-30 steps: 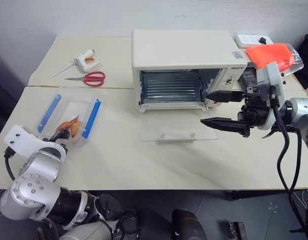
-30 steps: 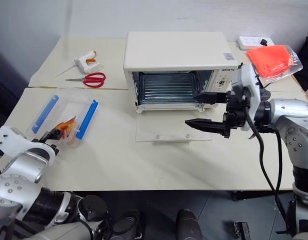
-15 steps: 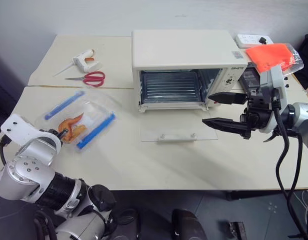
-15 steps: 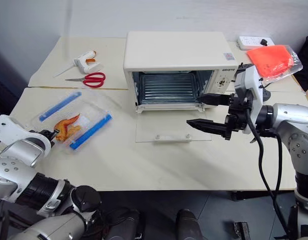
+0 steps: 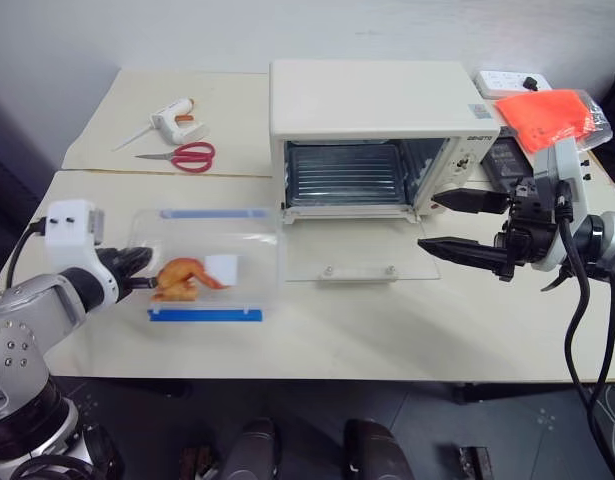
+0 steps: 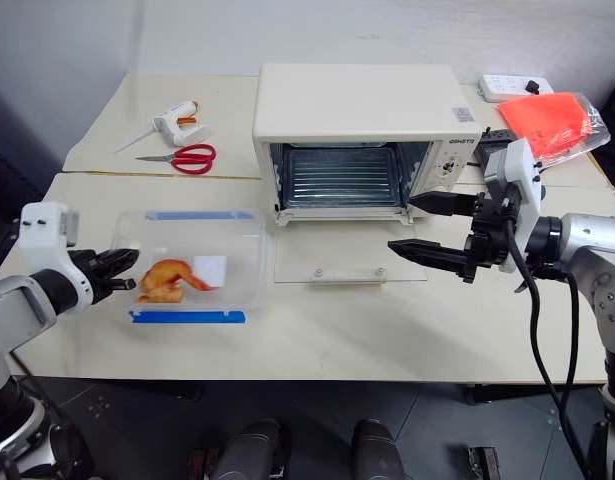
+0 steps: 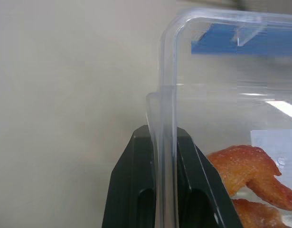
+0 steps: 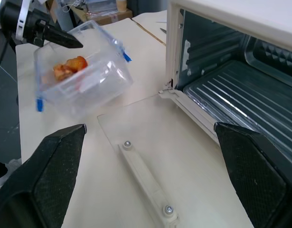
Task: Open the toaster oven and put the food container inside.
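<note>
Left wrist view showed the left gripper (image 7: 163, 135) clamped on the food container (image 5: 209, 275) wall, lifted left of the toaster oven (image 5: 377, 135), whose door lay flat for loading, while the right gripper (image 5: 459, 222) waited spread wide.

We are seeing red scissors (image 5: 184, 154) and perhaps a glue gun (image 5: 171, 117) lying near the table's (image 5: 387, 340) far left corner.

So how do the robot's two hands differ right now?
The left gripper has its fingers pinched shut on the wall of the food container. The right gripper has its fingers spread wide and holds nothing, in front of the open toaster oven. Both have two black fingers.
</note>
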You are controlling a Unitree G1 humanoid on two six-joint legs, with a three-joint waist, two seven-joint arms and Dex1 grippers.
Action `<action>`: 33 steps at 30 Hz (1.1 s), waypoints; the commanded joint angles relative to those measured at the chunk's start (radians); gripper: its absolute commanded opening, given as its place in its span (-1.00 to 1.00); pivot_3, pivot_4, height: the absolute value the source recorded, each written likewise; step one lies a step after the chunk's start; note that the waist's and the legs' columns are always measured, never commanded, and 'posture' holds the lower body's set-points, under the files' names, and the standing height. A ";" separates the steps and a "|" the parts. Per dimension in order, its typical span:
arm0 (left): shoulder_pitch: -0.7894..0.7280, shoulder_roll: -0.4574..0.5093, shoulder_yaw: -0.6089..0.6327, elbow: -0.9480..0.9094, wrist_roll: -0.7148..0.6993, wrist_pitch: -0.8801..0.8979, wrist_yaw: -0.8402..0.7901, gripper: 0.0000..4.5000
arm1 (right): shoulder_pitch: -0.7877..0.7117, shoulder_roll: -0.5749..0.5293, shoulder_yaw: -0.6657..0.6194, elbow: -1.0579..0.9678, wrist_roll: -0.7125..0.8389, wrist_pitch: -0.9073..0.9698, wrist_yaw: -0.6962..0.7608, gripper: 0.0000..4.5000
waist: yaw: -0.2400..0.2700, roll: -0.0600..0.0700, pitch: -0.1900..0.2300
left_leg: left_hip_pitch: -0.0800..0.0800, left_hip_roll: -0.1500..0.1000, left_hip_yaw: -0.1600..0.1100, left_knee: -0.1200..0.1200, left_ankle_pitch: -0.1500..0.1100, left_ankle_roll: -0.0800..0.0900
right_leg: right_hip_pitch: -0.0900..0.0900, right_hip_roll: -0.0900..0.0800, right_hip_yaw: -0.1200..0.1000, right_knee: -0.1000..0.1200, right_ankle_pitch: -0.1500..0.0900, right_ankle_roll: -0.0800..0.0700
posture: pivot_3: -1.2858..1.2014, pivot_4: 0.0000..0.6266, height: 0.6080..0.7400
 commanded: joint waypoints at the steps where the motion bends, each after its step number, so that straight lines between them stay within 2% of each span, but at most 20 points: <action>1: -0.072 0.062 -0.009 0.078 -0.120 -0.011 0.004 -0.96 | 0.039 -0.035 -0.086 -0.050 0.022 0.012 -0.012 1.00 | -0.001 0.000 0.000 | 0.000 0.000 0.000 0.000 0.000 0.000 | 0.000 0.000 0.000 0.000 0.000 0.000 | 0.03 -0.52 1.00; 4: -0.180 0.042 -0.073 0.184 -0.216 -0.011 0.063 -0.96 | 0.089 -0.046 -0.129 -0.073 0.029 0.026 -0.021 1.00 | -0.004 0.001 0.000 | 0.000 0.001 0.001 -0.002 0.000 0.000 | -0.001 0.001 0.000 0.003 0.000 0.000 | 0.03 -0.52 1.00; 8: -0.304 -0.003 -0.192 0.295 -0.227 -0.011 0.136 -0.96 | 0.140 -0.057 -0.181 -0.106 0.044 0.040 -0.032 1.00 | 0.000 0.000 0.000 | 0.000 0.000 0.001 0.000 0.000 0.000 | 0.000 0.001 0.000 0.003 0.000 0.001 | 0.03 -0.52 1.00; 14: -0.450 -0.090 -0.364 0.437 -0.168 -0.011 0.149 -0.96 | 0.209 -0.045 -0.258 -0.181 0.083 0.072 -0.085 1.00 | 0.001 0.000 0.000 | 0.000 -0.001 0.001 0.000 0.000 0.001 | 0.000 0.002 0.000 0.003 0.001 0.001 | 0.03 -0.52 1.00; 20: -0.539 -0.148 -0.457 0.518 -0.070 -0.021 0.138 -0.96 | 0.283 -0.024 -0.311 -0.252 0.123 0.083 -0.143 1.00 | -0.001 0.000 0.000 | 0.000 -0.002 0.003 -0.001 0.001 0.000 | -0.001 0.004 0.000 0.003 0.001 0.001 | 0.03 -0.52 1.00; 24: -0.564 -0.192 -0.474 0.556 0.000 -0.050 0.144 -0.96 | 0.308 -0.021 -0.321 -0.270 0.130 0.072 -0.177 1.00 | 0.001 0.000 0.000 | 0.000 -0.002 0.003 0.000 0.001 -0.001 | -0.001 0.004 0.001 0.003 0.001 0.001 | 0.03 -0.52 1.00; 31: -0.569 -0.293 -0.429 0.574 0.103 -0.061 0.183 -0.96 | 0.346 -0.024 -0.351 -0.274 0.118 0.055 -0.209 1.00 | 0.003 0.000 0.000 | 0.000 -0.002 0.003 0.000 0.001 -0.001 | -0.001 0.004 0.000 0.003 0.001 0.001 | 0.03 -0.52 1.00; 33: -0.567 -0.321 -0.409 0.574 0.128 -0.071 0.194 -0.64 | 0.353 -0.025 -0.357 -0.272 0.120 0.053 -0.217 1.00 | 0.003 0.000 0.000 | 0.000 -0.002 0.003 0.000 0.001 -0.001 | -0.001 0.004 0.001 0.003 0.001 0.001 | 0.03 -0.52 1.00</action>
